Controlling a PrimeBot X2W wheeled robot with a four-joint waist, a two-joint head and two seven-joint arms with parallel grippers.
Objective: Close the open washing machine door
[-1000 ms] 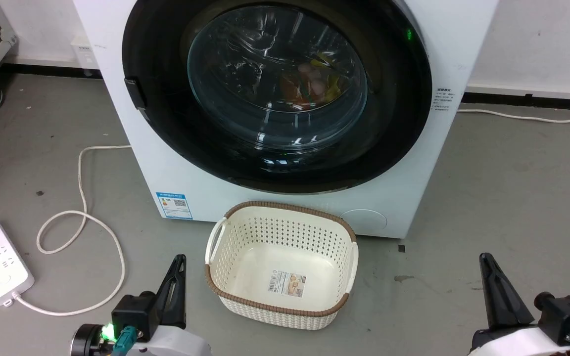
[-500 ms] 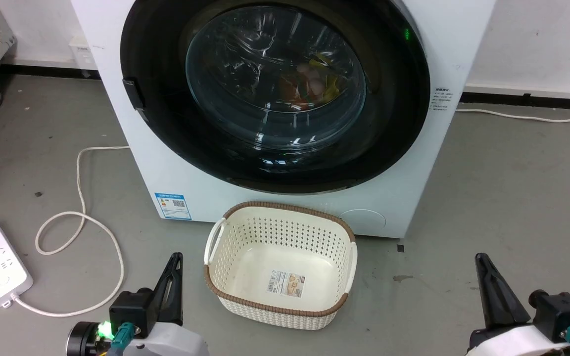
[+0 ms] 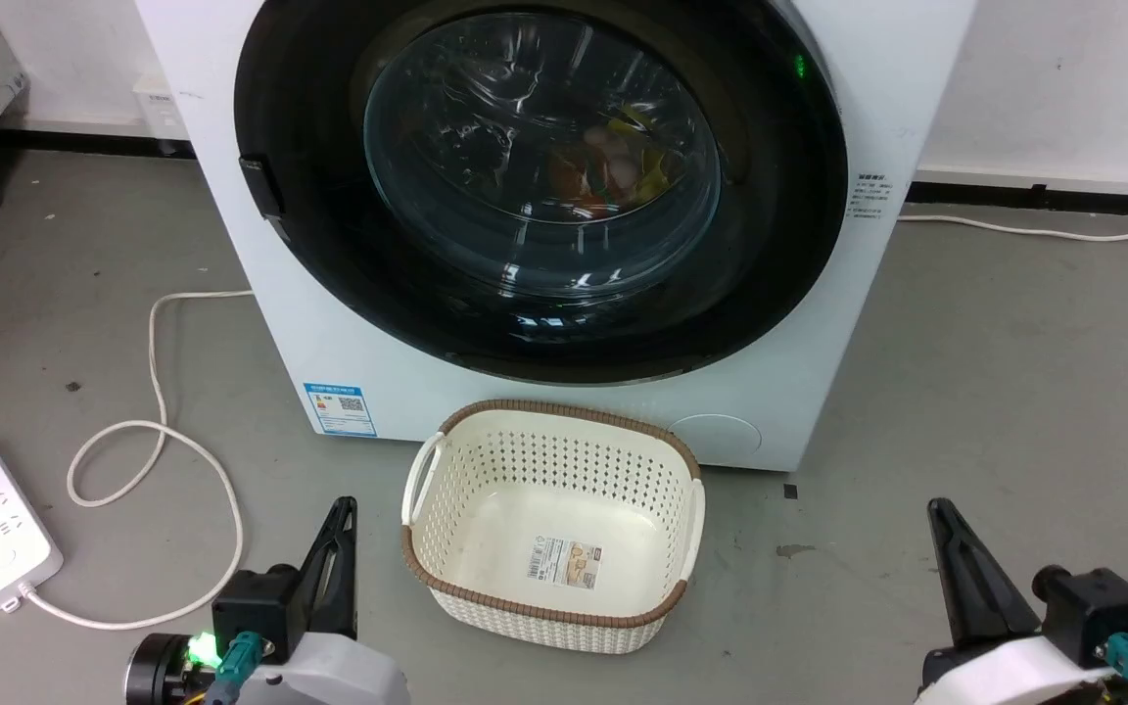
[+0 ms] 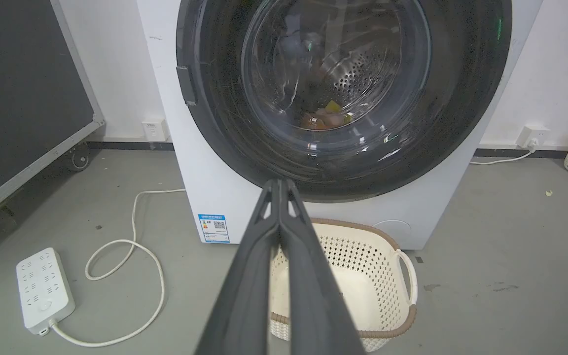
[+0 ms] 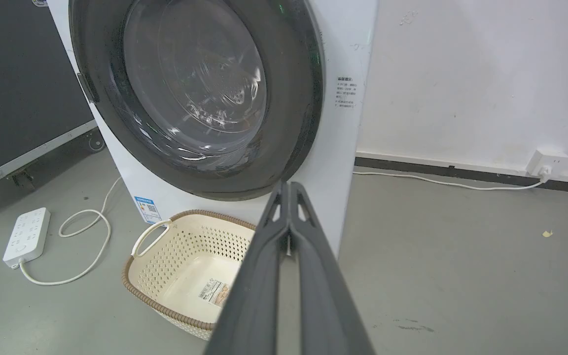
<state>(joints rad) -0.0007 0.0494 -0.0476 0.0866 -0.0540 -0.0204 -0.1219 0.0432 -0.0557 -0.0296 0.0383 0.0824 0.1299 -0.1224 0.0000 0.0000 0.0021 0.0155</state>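
Only the view has drifted: the washing machine door (image 3: 540,186) stays flush on the washing machine (image 3: 349,352), left gripper (image 3: 342,511) and right gripper (image 3: 938,514) pinched closed and empty, so closing looks done.

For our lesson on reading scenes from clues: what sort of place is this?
Probably a test room or workshop, not a home: a white washing machine and cream basket stand on bare grey floor, near a wheeled black flight case.
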